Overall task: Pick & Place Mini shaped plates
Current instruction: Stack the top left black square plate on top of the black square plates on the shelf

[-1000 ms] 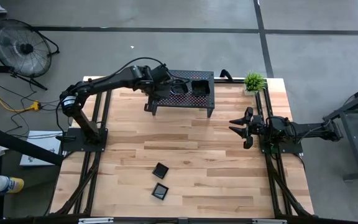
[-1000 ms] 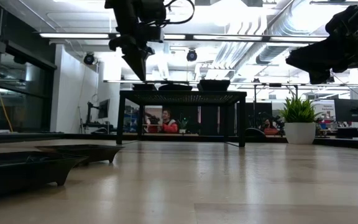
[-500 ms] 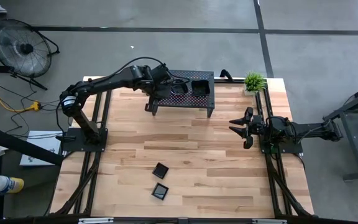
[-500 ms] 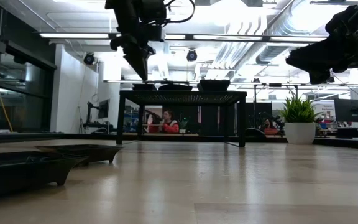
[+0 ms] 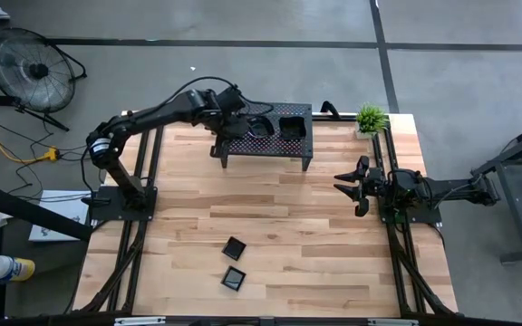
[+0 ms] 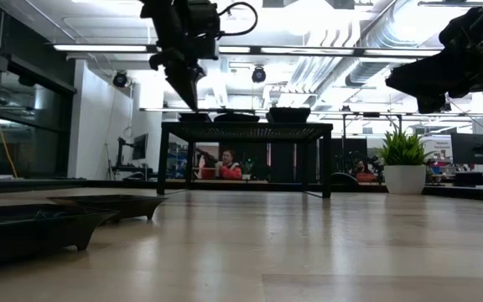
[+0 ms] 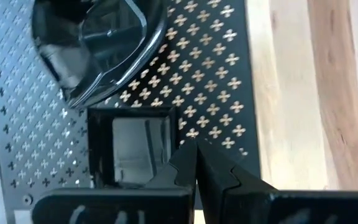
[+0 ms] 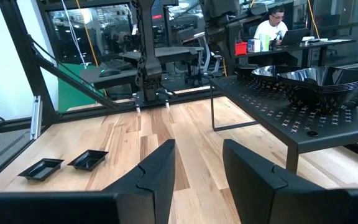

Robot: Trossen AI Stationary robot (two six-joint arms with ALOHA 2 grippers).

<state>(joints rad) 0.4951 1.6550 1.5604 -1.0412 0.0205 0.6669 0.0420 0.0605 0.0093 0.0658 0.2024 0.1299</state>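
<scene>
A black perforated rack (image 5: pixel 265 136) stands at the table's far edge with mini shaped plates on top of it: a square one (image 7: pixel 132 149), a curved stack (image 7: pixel 98 43) and a further stack (image 5: pixel 290 125). My left gripper (image 7: pixel 195 163) is shut and empty. It points down over the rack's left end (image 6: pixel 187 88), beside the square plate. Two more black plates (image 5: pixel 234 246) (image 5: pixel 234 278) lie on the wood near the front. At the table's right side my right gripper (image 8: pixel 194 168) waits level and open, holding nothing (image 5: pixel 352 186).
A small potted plant (image 5: pixel 370 118) stands at the far right corner. Bare wood lies between the rack and the two front plates (image 8: pixel 40 168) (image 8: pixel 87 158). A fan (image 5: pixel 30 68) stands on the floor off the far left. People sit in the room behind.
</scene>
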